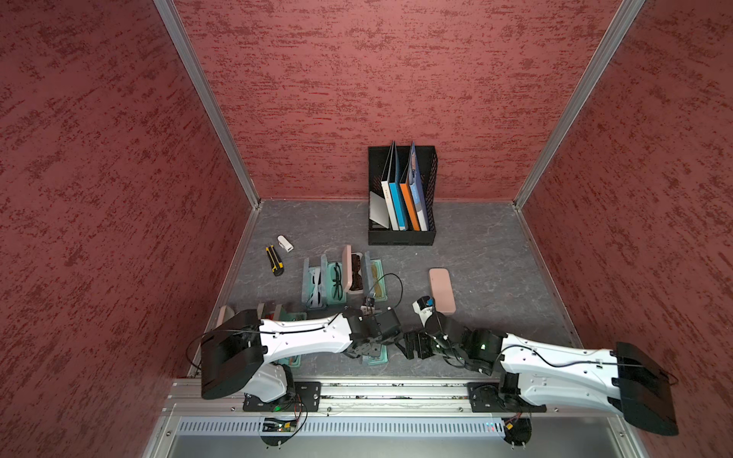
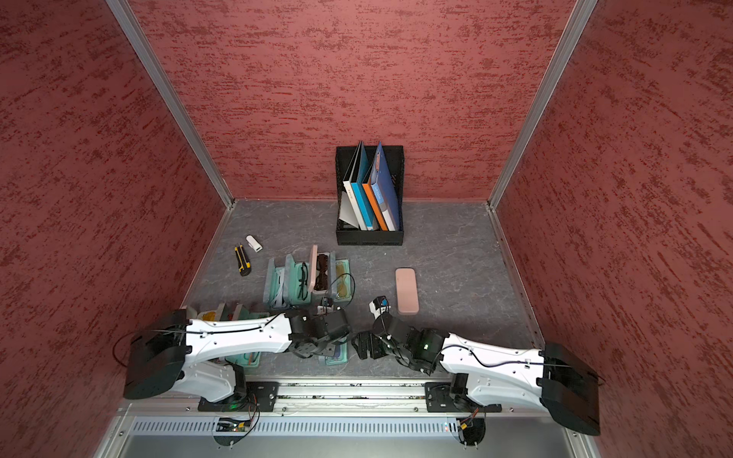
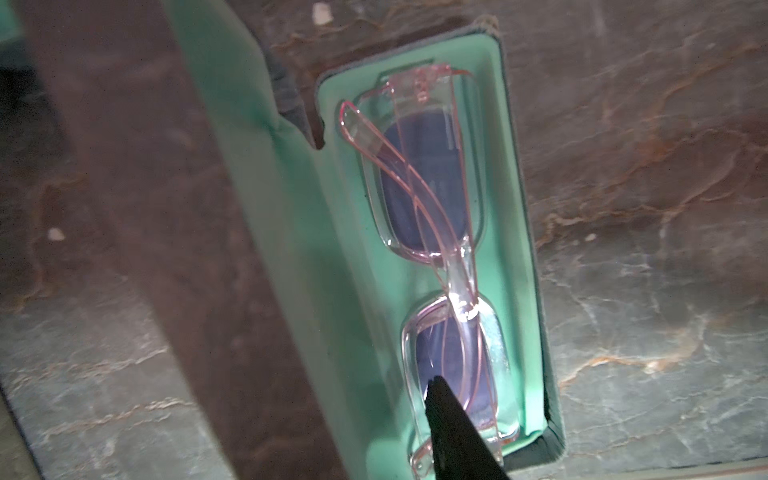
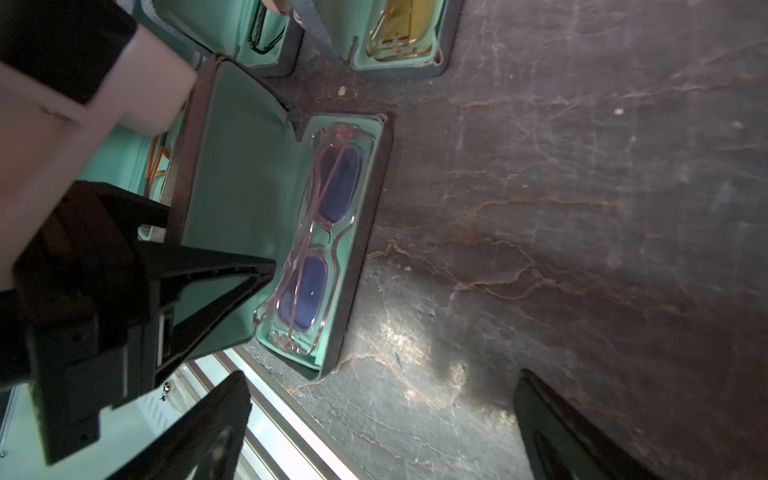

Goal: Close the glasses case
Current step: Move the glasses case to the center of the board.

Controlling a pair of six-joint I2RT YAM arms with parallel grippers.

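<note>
The glasses case lies open near the table's front edge, teal inside and dark outside, partly under my left wrist in both top views. Its lid stands up beside the base. Pink-framed glasses with blue lenses lie in the base. My left gripper straddles the lid, one finger on the teal inner face and the other behind it, shut on the lid. My right gripper hangs open over bare table just right of the case, holding nothing.
Several more open cases with glasses lie behind, others under the left arm. A closed pink case lies to the right. A black file holder stands at the back. A utility knife lies at the left.
</note>
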